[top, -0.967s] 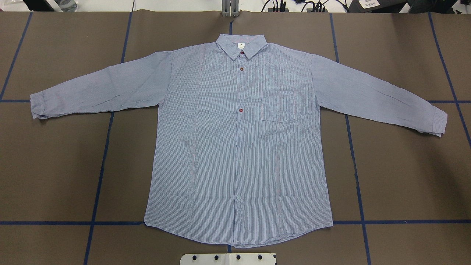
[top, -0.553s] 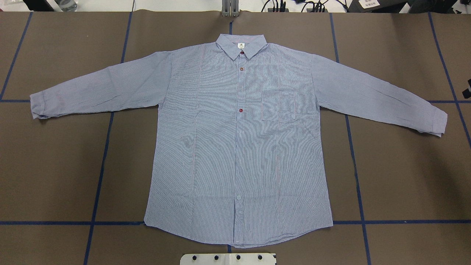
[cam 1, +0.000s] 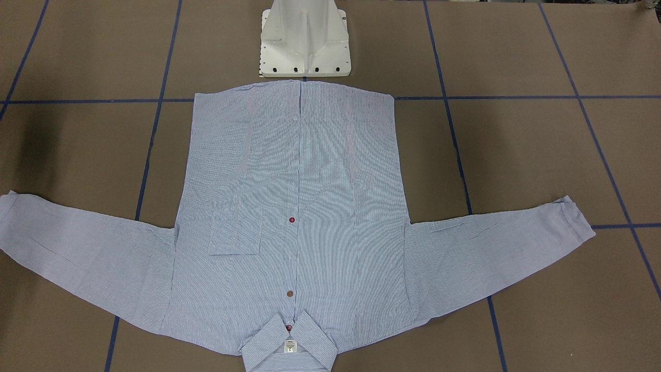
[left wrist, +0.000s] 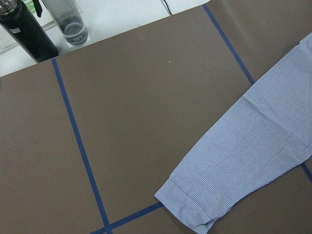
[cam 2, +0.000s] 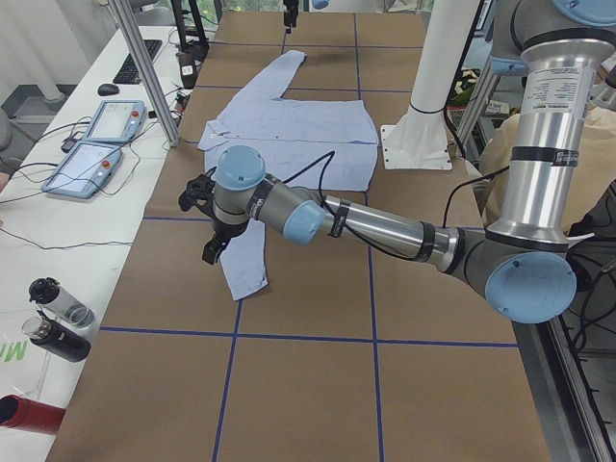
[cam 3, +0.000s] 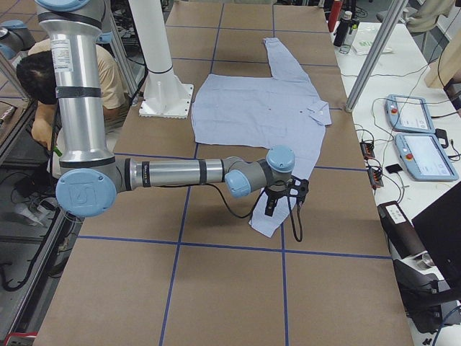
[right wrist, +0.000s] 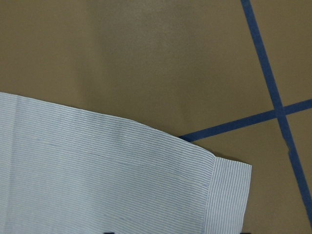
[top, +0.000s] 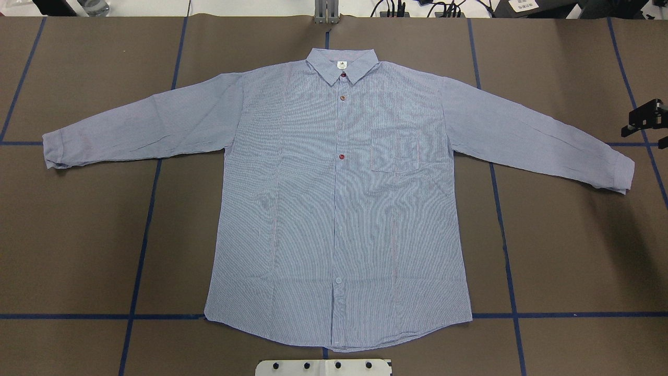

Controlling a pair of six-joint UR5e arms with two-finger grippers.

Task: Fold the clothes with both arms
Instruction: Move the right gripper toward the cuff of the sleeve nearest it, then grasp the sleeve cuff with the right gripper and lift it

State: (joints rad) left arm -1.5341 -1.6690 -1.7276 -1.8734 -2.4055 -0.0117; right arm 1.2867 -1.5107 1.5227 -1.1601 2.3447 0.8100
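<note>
Striped shirt (top: 334, 209) lies flat, buttons up, sleeves spread on the table (top: 574, 250). Right gripper (top: 645, 120) and left gripper (cam 2: 208, 241) each hover near a cuff (top: 621, 175); both are open. Best to pinch both cuffs squarely and lift evenly.

My left arm (cam 2: 380, 224) and right arm (cam 3: 169, 173) were silver tubes. Pale blue caps (cam 2: 530, 286) closed each joint, one marked with a white logo.
</note>
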